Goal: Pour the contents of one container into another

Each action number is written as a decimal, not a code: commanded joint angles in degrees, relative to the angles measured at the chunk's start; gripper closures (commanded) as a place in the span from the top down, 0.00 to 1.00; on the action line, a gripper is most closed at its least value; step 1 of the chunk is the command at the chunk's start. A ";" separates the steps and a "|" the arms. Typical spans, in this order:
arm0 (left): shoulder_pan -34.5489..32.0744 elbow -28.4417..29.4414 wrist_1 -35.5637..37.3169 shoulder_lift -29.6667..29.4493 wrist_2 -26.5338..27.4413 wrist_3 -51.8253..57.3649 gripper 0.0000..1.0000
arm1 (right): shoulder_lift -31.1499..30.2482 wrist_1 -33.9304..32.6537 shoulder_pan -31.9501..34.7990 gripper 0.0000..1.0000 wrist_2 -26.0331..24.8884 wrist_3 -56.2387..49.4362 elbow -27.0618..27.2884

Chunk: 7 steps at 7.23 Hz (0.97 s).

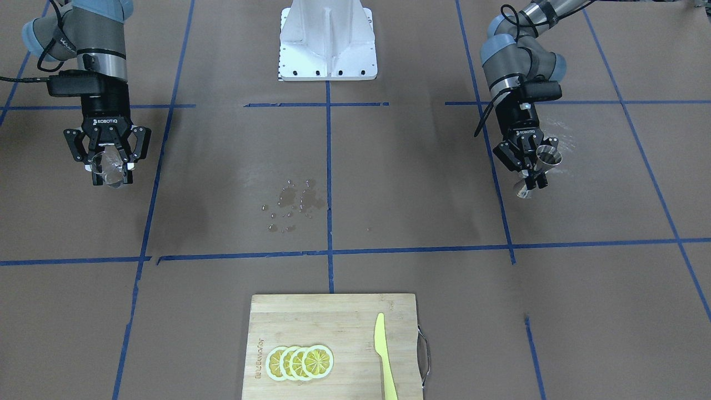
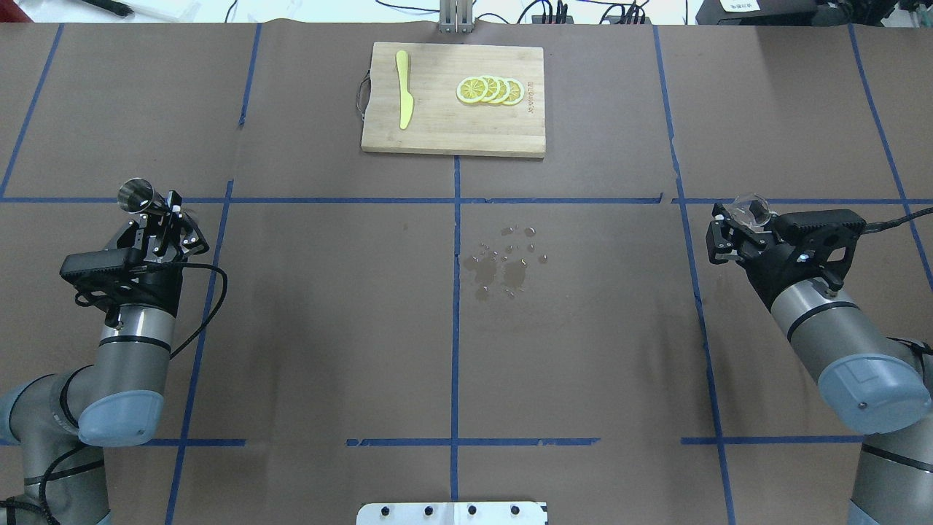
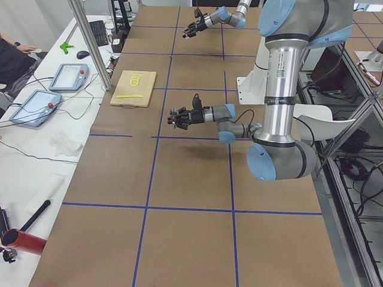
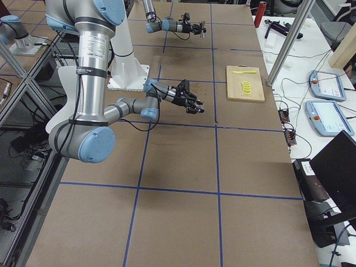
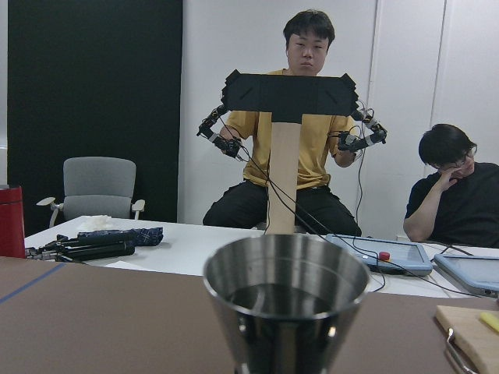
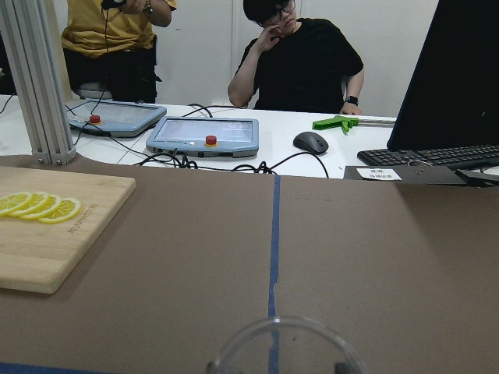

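The steel hourglass jigger [image 1: 548,158] hangs above the table at the robot's left, with my left gripper [image 1: 534,176] shut on its narrow waist. In the overhead view the jigger [image 2: 137,195] sticks out past that gripper [image 2: 169,213]. The left wrist view shows its upper cup [image 5: 286,300] at the bottom middle, mouth up. At the opposite side my right gripper [image 1: 111,165] is shut on the small clear glass [image 1: 107,168], also held off the table. From overhead the glass [image 2: 752,210] shows at the right gripper's [image 2: 735,222] tip. Only the glass's rim [image 6: 284,349] shows in the right wrist view.
Water drops [image 2: 506,262] lie near the table's middle. At the operators' side rests a wooden cutting board [image 2: 437,135] with lemon slices [image 2: 490,90] and a yellow knife [image 2: 403,98]. The white robot base [image 1: 328,39] sits between the arms. Blue tape lines cross the brown surface.
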 commanded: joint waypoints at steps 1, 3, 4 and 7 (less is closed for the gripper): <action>0.38 1.97 0.34 0.56 -0.27 -0.22 0.00 | 0.08 -0.01 -0.02 0.00 0.06 0.04 -0.34; 0.55 1.97 0.52 1.70 -4.64 -0.13 0.00 | 0.17 -0.01 -0.11 0.00 0.15 0.04 -0.43; 0.55 1.97 0.43 2.05 -7.98 -0.13 0.00 | 0.17 -0.10 -0.11 0.00 0.24 -0.05 -1.39; 0.73 1.62 0.43 3.20 -12.75 -0.13 0.00 | -0.27 -0.01 -0.02 0.00 0.33 0.04 -4.30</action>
